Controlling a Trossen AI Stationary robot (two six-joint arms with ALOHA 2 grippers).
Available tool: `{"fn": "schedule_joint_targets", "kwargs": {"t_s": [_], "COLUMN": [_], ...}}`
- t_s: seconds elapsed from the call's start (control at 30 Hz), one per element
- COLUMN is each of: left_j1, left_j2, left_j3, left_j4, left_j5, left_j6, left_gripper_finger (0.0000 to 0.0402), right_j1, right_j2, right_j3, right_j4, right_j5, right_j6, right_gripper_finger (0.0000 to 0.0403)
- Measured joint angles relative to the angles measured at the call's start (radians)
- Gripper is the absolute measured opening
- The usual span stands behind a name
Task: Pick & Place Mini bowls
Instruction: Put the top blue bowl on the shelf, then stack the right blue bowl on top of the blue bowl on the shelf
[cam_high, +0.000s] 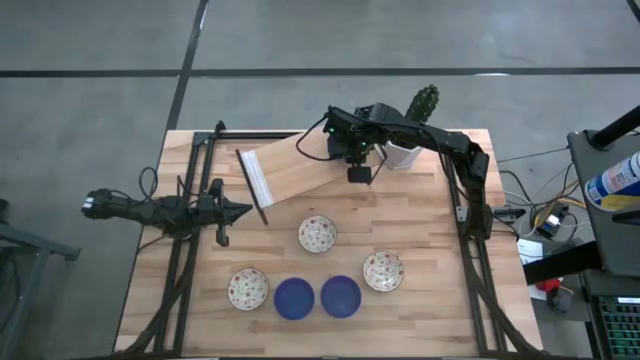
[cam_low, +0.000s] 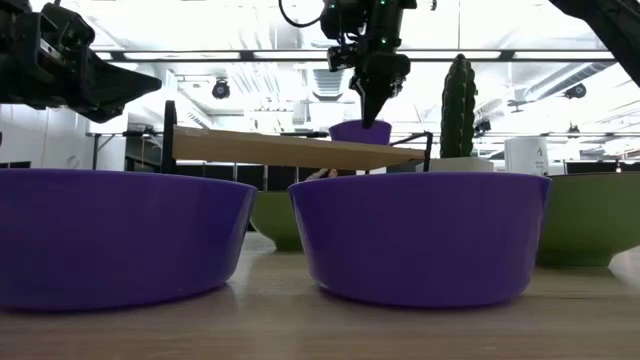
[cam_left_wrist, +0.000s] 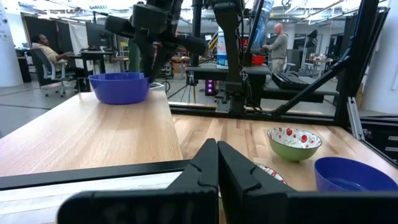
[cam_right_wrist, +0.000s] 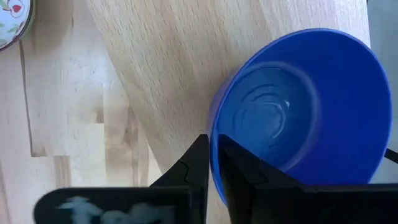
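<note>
One deep blue mini bowl (cam_right_wrist: 298, 112) sits on the raised wooden board (cam_high: 295, 172) at the table's far side, also in the low view (cam_low: 360, 131) and left wrist view (cam_left_wrist: 119, 87). My right gripper (cam_right_wrist: 214, 146) is shut on it and hides most of it from above (cam_high: 355, 160). Two more blue bowls (cam_high: 294, 298) (cam_high: 340, 296) and three cream patterned bowls (cam_high: 317, 234) (cam_high: 383, 270) (cam_high: 248, 288) stand on their bases on the table's near half. My left gripper (cam_high: 240, 211) waits shut at the table's left, above the top. My right gripper pinches the blue bowl's rim (cam_right_wrist: 214, 134), one finger inside the bowl and one outside its wall. The fingers (cam_low: 375, 105) come from above, pointing down. The bowl stays upright, and its base looks to rest on the wooden board (cam_left_wrist: 93, 124).
A white pot with a cactus (cam_high: 405, 150) stands just right of the held bowl, at the board's far right end. A black frame (cam_high: 465, 210) runs along the table's sides. People (cam_left_wrist: 277, 40) are in the room beyond.
</note>
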Motion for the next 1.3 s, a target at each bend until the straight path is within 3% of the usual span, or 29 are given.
{"fn": "schedule_joint_targets", "kwargs": {"t_s": [0.27,0.6,0.8,1.03,1.3], "left_j1": [0.0,0.0,0.0,0.0,0.0], "left_j2": [0.0,0.0,0.0,0.0,0.0], "left_j3": [0.0,0.0,0.0,0.0,0.0], "left_j4": [0.0,0.0,0.0,0.0,0.0], "left_j5": [0.0,0.0,0.0,0.0,0.0], "left_j6": [0.0,0.0,0.0,0.0,0.0], "left_gripper_finger": [0.0,0.0,0.0,0.0,0.0], "right_j1": [0.003,0.064,0.182,0.357,0.581], "right_j2": [-0.007,-0.089,-0.099,-0.084,-0.059], "right_j3": [0.0,0.017,0.013,0.007,-0.001], "right_j4": [0.001,0.002,0.003,-0.013,0.006], "right_j5": [0.003,0.048,0.04,-0.064,-0.056], "right_j6": [0.002,0.035,0.049,0.162,0.259], "right_gripper_finger": [0.009,0.0111,0.0114,0.0113,0.0099]}}
